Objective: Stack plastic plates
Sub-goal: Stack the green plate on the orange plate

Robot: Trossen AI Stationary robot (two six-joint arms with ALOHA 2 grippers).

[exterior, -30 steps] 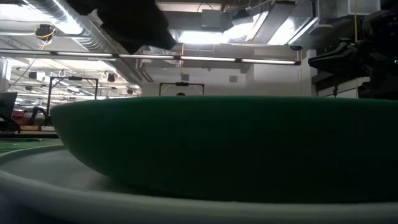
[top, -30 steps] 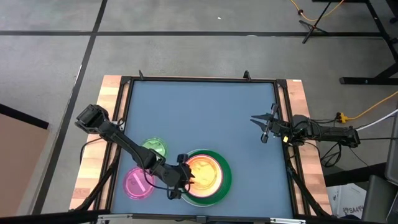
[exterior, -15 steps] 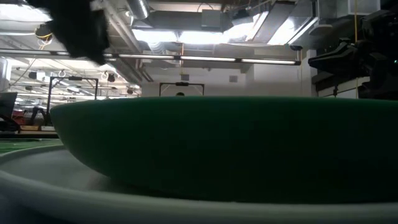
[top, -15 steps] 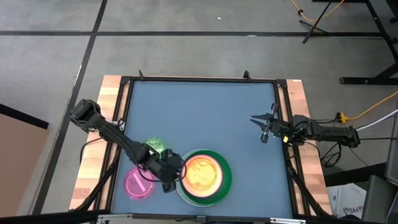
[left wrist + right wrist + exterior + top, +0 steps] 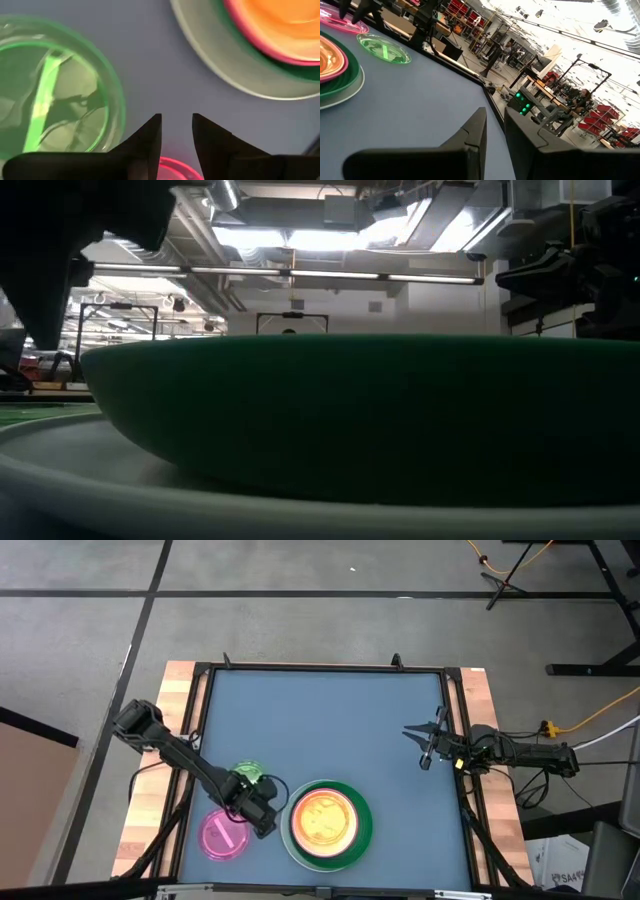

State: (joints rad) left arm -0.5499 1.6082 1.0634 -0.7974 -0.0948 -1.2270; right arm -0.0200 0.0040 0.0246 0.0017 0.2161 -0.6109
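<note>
Near the table's front edge stands a stack of plastic plates [image 5: 325,823]: a large white one at the bottom, then dark green, pink, and orange [image 5: 280,20] on top. To its left, a translucent green plate [image 5: 247,778] and a magenta plate [image 5: 222,835] lie flat on the blue table. My left gripper [image 5: 262,812] hangs open above bare table between these plates, pointing down with nothing between its fingers [image 5: 177,135]. My right gripper [image 5: 421,745] waits level at the table's right edge, its fingers a little apart and holding nothing [image 5: 495,135].
The blue table top [image 5: 330,720] has a dark raised frame and wooden side strips. In the low view the dark green plate's wall [image 5: 350,410] and the white plate's rim [image 5: 200,500] fill the lower half of the picture. Beyond the table lies a workshop room.
My left gripper has drawn back from over the stack's left rim toward the table's left edge. It has rolled about and tipped over, and now points down between the plates. Its fingers stay open. The plates have not moved.
</note>
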